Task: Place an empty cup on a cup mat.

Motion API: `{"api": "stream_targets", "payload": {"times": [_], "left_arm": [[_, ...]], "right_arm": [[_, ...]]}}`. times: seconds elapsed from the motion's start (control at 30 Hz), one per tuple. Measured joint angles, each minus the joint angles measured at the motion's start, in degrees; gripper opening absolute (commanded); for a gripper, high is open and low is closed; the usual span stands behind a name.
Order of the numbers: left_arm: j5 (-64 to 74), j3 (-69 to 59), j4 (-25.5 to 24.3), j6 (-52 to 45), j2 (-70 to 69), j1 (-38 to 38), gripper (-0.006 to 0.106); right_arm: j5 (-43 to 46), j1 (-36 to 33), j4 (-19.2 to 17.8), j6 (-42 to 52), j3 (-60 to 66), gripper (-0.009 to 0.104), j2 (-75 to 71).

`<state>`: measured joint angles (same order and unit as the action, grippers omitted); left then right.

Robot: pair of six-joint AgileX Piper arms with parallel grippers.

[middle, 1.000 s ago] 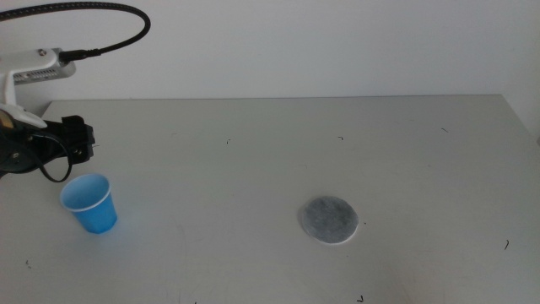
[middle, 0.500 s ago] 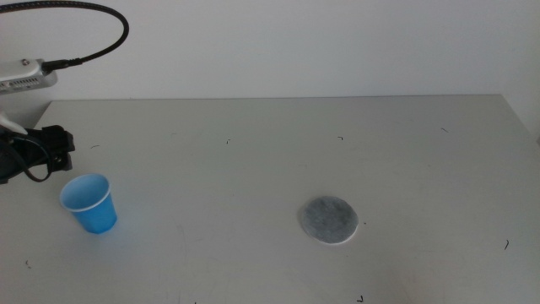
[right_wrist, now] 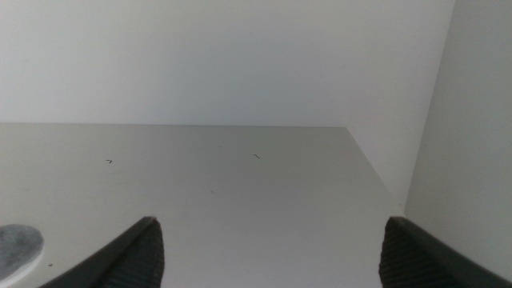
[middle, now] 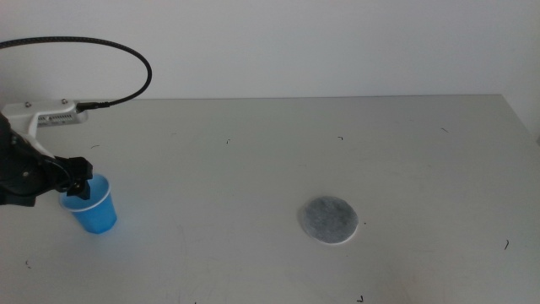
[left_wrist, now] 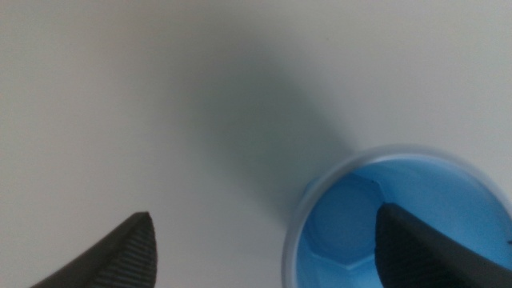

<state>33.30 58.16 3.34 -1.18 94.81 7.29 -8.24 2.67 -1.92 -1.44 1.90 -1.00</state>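
Note:
The blue cup (middle: 94, 214) stands upright and empty at the table's left. The grey speckled cup mat (middle: 329, 220) lies flat right of centre, far from the cup. My left gripper (middle: 77, 187) is low at the cup's left rim. In the left wrist view the left gripper (left_wrist: 268, 260) is open, with one jaw over the cup's pale blue inside (left_wrist: 356, 212) and the other outside over bare table. My right gripper (right_wrist: 280, 264) is open and empty, out of the middle view, with the mat's edge (right_wrist: 16, 244) showing in the right wrist view.
The grey table (middle: 270, 152) carries only small dark specks. A black cable (middle: 126, 55) loops above the left arm. A white wall stands behind the table's far edge.
My left gripper drew back to the left, then came down and right onto the cup's left rim. The cup and the mat have not moved.

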Motion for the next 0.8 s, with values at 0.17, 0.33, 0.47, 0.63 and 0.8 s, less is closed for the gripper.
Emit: {"api": "stream_targets", "payload": {"times": [0.17,0.33,0.47,0.63,0.8], "left_arm": [[-1.0,0.0,0.8,-0.9,3.2,0.0,0.103],[-3.0,0.1,0.9,-0.9,4.0,0.0,0.067],[-3.3,0.1,2.3,-0.9,4.0,0.0,0.026],[-2.7,0.1,4.3,-0.9,4.0,0.0,0.0],[-0.1,0.9,5.2,-1.0,1.6,-0.4,0.0]], "right_arm": [[0.0,0.0,0.0,0.0,0.0,0.094,0.0],[0.0,0.0,0.0,0.0,0.0,0.094,0.0],[0.0,0.0,0.0,0.0,0.0,0.094,0.0],[0.0,0.0,0.0,0.0,0.0,0.094,0.0],[0.0,0.0,0.0,0.0,0.0,0.094,0.0]]}}
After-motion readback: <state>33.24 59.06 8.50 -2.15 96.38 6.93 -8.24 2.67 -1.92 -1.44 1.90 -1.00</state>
